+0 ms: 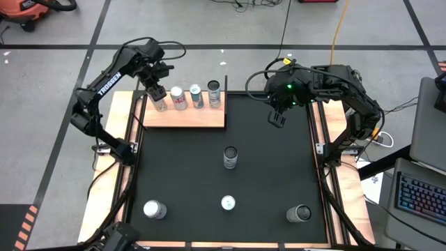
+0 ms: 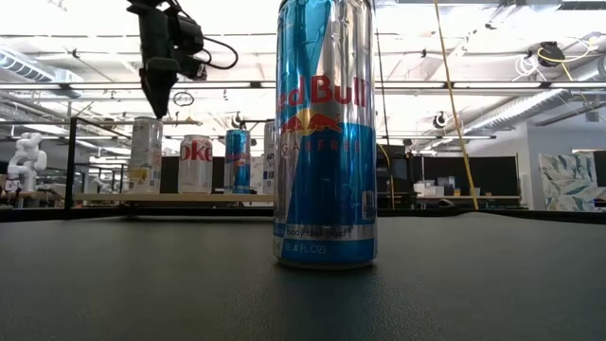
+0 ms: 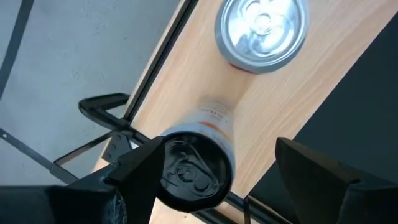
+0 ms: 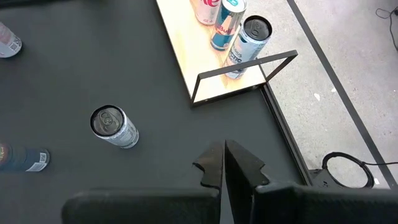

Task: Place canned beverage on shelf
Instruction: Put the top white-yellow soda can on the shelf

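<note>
Left gripper (image 1: pixel 159 97) hangs over the shelf's (image 1: pixel 202 116) left end, fingers apart around the endmost can (image 3: pixel 196 168), contact unclear; three more cans stand along the shelf's far edge. Right gripper (image 1: pixel 277 118), fingers together, hovers over the black mat's (image 1: pixel 265 167) far right corner. Low view: a blue can (image 2: pixel 325 133) is cut off at top, hiding much of the workshop behind.

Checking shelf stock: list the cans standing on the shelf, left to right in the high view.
On the shelf: white can under the left gripper → red-and-white can → blue can → dark-topped can.
</note>
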